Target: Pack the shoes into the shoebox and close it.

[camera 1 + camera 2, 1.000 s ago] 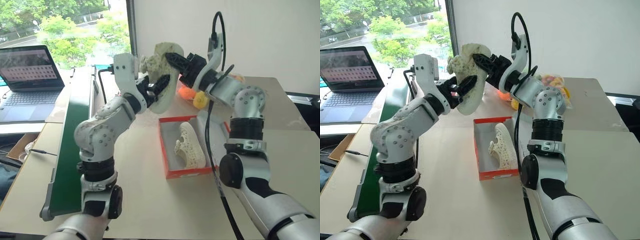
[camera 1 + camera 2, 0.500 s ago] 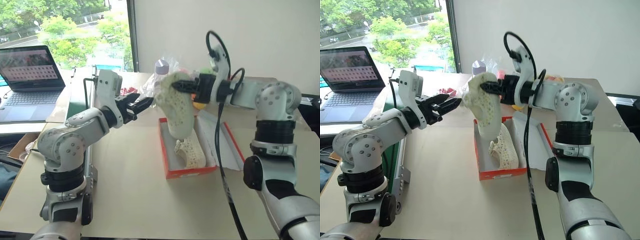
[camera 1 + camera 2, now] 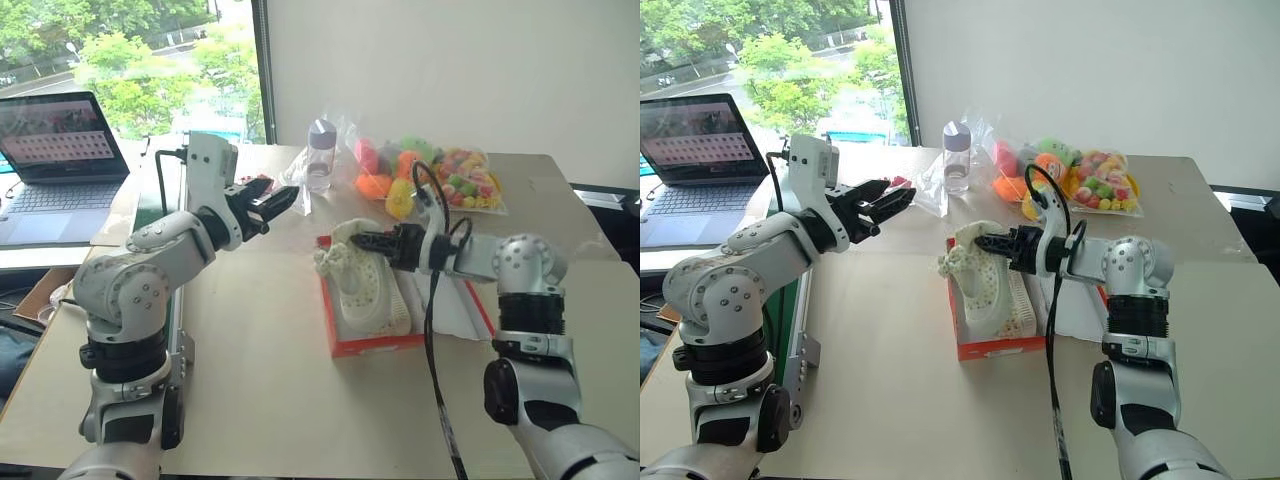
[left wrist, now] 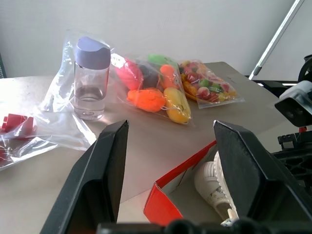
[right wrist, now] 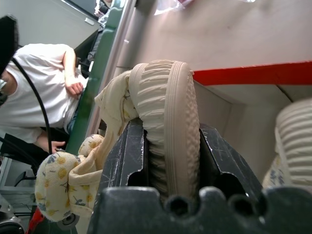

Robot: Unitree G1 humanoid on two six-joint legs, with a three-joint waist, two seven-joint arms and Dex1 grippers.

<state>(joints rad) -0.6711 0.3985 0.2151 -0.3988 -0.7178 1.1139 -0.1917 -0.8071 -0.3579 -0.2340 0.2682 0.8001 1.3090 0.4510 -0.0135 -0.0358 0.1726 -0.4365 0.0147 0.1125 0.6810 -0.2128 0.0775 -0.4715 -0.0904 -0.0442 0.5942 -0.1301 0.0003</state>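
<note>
My right gripper [image 3: 360, 240] is shut on the sole edge of a cream shoe [image 3: 352, 285]. The right wrist view shows the ribbed sole [image 5: 168, 126] pinched between both fingers. That shoe lies tilted in the left half of the red shoebox [image 3: 375, 346], its cloth lining hanging over the box's far left corner. The second cream shoe [image 3: 398, 305] rests on its side along the right wall inside. The lid [image 3: 462, 300] lies open to the right, white side up. Left of the box and above the table, my left gripper [image 3: 278, 198] is open with nothing between its fingers [image 4: 109, 161].
Behind the box stand a clear bottle with a lilac cap [image 3: 320, 152] and clear bags of colourful plush toys [image 3: 430, 172]. A bag of red blocks [image 4: 14, 127] lies near the bottle. An open laptop [image 3: 58, 150] sits far left. A person in a white shirt [image 5: 41, 92] is beside the table.
My right gripper brought the shoe down from above the table into the shoebox. My left gripper let go of that shoe and drew back to the left.
</note>
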